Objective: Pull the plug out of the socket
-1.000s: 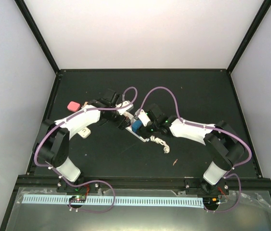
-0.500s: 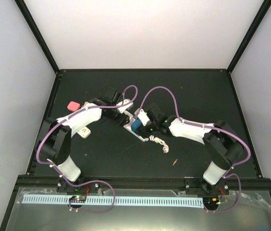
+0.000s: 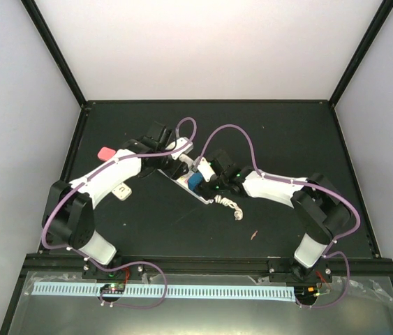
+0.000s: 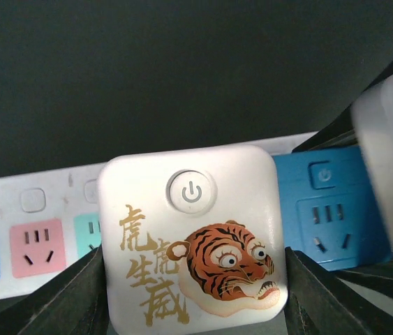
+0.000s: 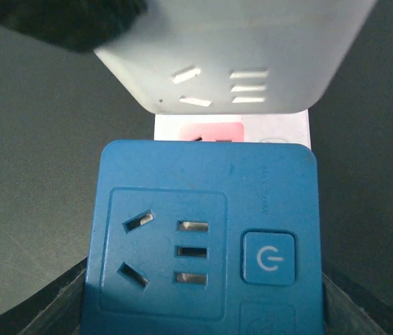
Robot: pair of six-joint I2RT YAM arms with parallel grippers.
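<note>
2 arms share 1 build. The left arm [image 3: 112, 174] and the right arm [image 3: 273, 187] wear smooth white shells on their long links, joined by chunky, rounded black joints. A thin purple cable [image 3: 234, 127] runs loosely along each arm in wide loops. At 7 and 5 o'clock in the overhead view, each arm rises from a black mounting plate [image 3: 123, 269], with a small board [image 3: 111, 285] showing green and red lights just below. In the left wrist view the fingers [image 4: 70, 300] are matte dark grey wedges with finely ribbed faces.
</note>
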